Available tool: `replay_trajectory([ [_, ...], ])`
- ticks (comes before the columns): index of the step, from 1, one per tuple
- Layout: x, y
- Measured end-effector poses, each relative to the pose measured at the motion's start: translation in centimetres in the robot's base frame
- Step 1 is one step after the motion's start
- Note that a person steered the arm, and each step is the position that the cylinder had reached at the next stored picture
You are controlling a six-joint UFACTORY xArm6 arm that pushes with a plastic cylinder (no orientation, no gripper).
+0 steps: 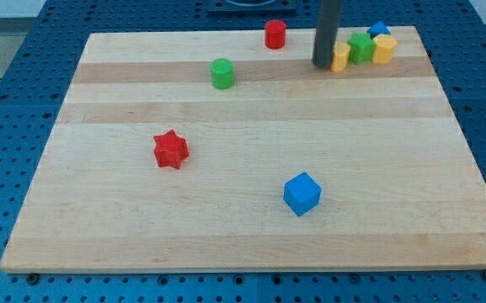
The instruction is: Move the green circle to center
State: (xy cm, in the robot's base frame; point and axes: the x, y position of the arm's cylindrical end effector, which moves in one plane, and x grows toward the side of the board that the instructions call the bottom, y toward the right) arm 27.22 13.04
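Upper left of centre, green circle (221, 73) upright, seemingly round, my tip (323, 63) well right.

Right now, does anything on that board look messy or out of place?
Nothing looks damaged or spilled. The only oddity: four blocks crowd the view's top right, a yellow block, green block, yellow block and blue block, with my tip against the leftmost.

A single camera looked down at an angle from the near side of the wooden tabletop (251, 244), facing its far edge. It stood close enough that the tabletop nearly filled the frame, its whole outline visible.
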Motion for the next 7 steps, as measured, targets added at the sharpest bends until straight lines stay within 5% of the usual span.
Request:
replay_trajectory([
  [2, 4.9, -2.0],
  [3, 9.2, -11.9],
  [4, 7.5, -24.4],
  [5, 3.8, -29.1],
  [6, 0.7, -21.2],
  [7, 5.1, -15.4],
])
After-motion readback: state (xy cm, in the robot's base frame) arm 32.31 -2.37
